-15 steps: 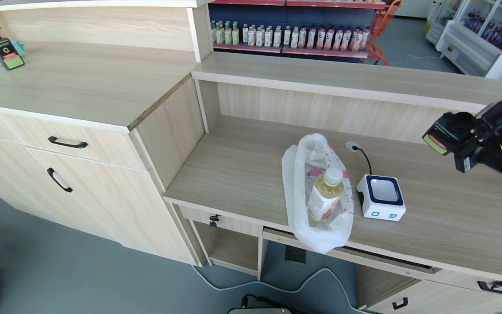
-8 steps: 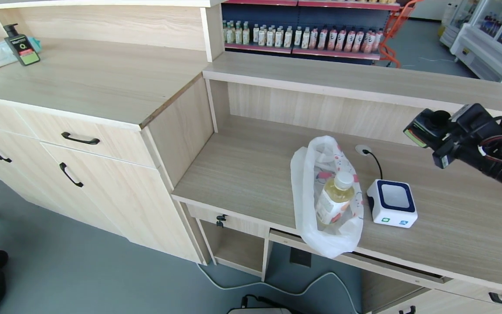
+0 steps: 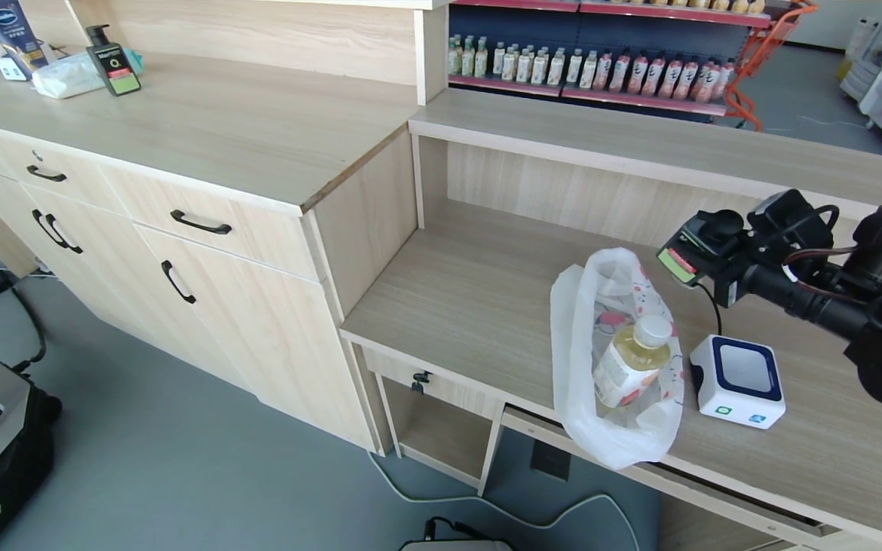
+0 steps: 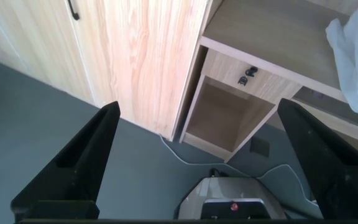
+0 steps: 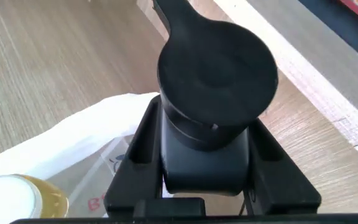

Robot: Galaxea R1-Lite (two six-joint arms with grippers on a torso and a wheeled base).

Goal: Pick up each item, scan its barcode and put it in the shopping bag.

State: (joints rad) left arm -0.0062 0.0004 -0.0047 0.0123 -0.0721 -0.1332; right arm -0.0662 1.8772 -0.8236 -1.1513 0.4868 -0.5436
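The right gripper (image 5: pixel 204 158) pinches a black pump bottle (image 3: pixel 697 245) in the air, at one o'clock from the white shopping bag (image 3: pixel 586 321). A tea bottle (image 3: pixel 628 367) lies inside the bag. The scanner (image 3: pixel 739 379) sits at the bag's three o'clock. The left gripper (image 4: pixel 197 162) has its jaws spread wide over the grey floor (image 4: pixel 55 124).

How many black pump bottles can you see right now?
2. One pump bottle stands on the upper counter, far left; the other is held in the right gripper, near the shopping bag.
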